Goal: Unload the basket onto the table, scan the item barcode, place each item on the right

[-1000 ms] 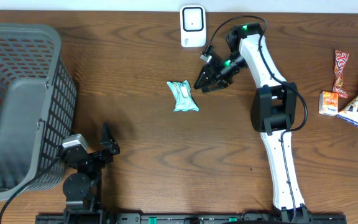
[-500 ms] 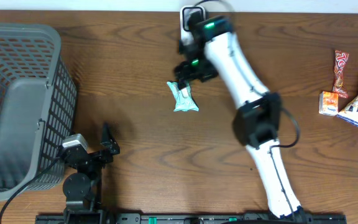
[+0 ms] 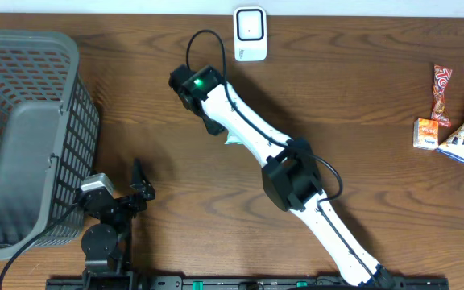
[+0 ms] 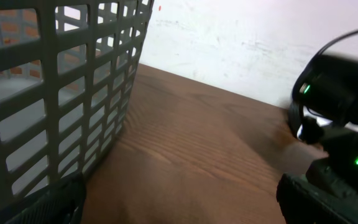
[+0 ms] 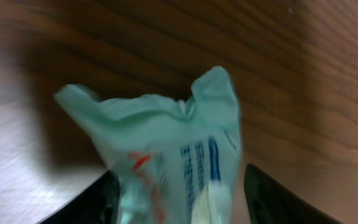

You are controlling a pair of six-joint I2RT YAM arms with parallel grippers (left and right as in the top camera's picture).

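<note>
between the right jaws, the pale green packet [image 5: 166, 146] is not yet pinched; left jaws gape.

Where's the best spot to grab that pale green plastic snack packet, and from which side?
Probably across the middle of the pale green plastic snack packet, coming straight down from above. It lies flat on the brown wooden table, so its two long edges are the only opposed sides to pinch.
</note>
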